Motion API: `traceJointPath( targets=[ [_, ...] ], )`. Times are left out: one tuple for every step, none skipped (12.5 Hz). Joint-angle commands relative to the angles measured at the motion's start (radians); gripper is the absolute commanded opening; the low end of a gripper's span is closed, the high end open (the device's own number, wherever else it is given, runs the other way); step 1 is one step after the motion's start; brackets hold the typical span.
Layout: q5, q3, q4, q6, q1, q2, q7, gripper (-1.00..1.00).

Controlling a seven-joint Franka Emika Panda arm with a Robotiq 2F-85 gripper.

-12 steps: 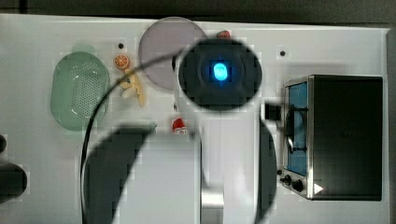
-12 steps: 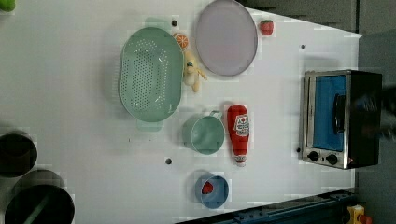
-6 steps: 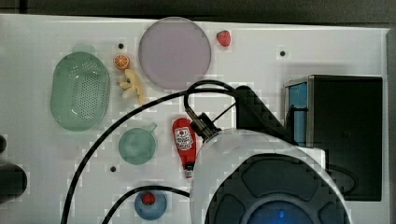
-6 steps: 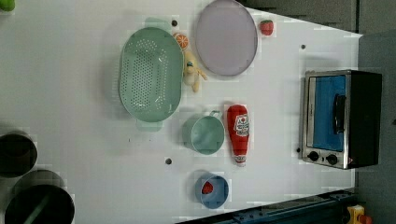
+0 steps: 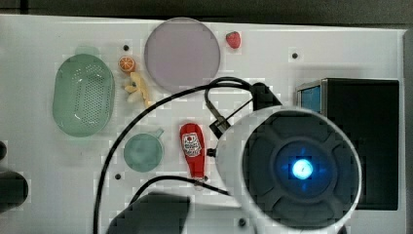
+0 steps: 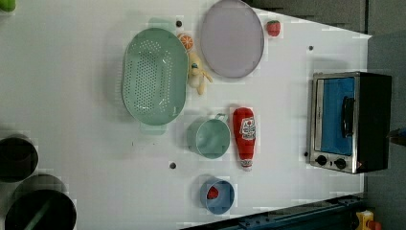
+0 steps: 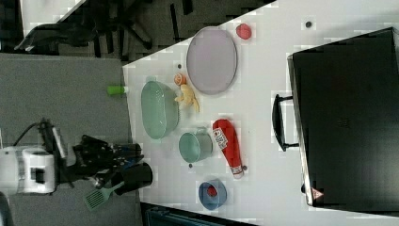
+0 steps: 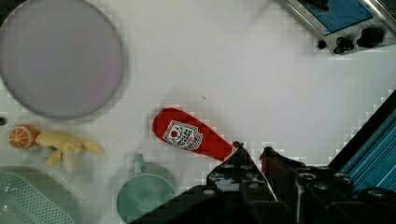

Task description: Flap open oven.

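The oven (image 6: 349,122) stands at the left view's right, its blue glass door shut and the bar handle (image 6: 348,116) across it. The right view shows the oven's black top (image 7: 348,117) and handle (image 7: 282,122). A corner of the oven (image 8: 341,18) with its knobs appears in the wrist view. My gripper (image 8: 253,150) hangs high above the table, over the ketchup bottle's cap and well apart from the oven. Its black fingers are drawn close with nothing between them. In the top view my wrist (image 5: 302,168) covers the oven's front.
A red ketchup bottle (image 6: 245,136), green cup (image 6: 209,138), green colander (image 6: 153,76), grey plate (image 6: 232,38), blue bowl (image 6: 218,195), banana, orange and strawberry toys lie on the white table. Dark cups (image 6: 16,158) stand at the left view's lower left.
The arm has moved a little up and sideways and sits well apart from the oven. The fingers have closed from wide apart. The oven door is still shut.
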Motion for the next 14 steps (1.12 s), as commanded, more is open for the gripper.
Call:
traceJointPath(
  targets=[
    [0.002,-0.047,0.002,-0.003,-0.015,0.019,-0.124,-0.65],
    [-0.002,-0.071,-0.003,0.009,-0.016,0.031,-0.201,-0.65],
    [-0.005,-0.098,-0.010,0.021,-0.017,0.044,-0.298,-0.65],
    [-0.014,-0.123,-0.024,0.043,-0.018,0.058,-0.408,-0.65],
    [-0.024,-0.148,-0.040,0.081,-0.018,0.072,-0.519,-0.65],
    [-0.032,-0.172,-0.060,0.131,-0.020,0.085,-0.629,-0.65],
    [-0.046,-0.195,-0.083,0.186,-0.021,0.097,-0.731,-0.65],
    [-0.061,-0.219,-0.108,0.243,-0.023,0.108,-0.825,-0.65],
    [-0.071,-0.242,-0.136,0.303,-0.024,0.119,-0.904,-0.65],
    [-0.073,-0.265,-0.166,0.365,-0.026,0.130,-0.963,-0.65],
    [-0.073,-0.289,-0.199,0.425,-0.026,0.141,-1.005,-0.65],
    [-0.073,-0.314,-0.229,0.484,-0.027,0.155,-1.040,-0.65],
    [-0.073,-0.336,-0.256,0.544,-0.027,0.171,-1.078,-0.65],
    [-0.075,-0.355,-0.278,0.616,-0.027,0.191,-1.124,-0.65]
  ],
)
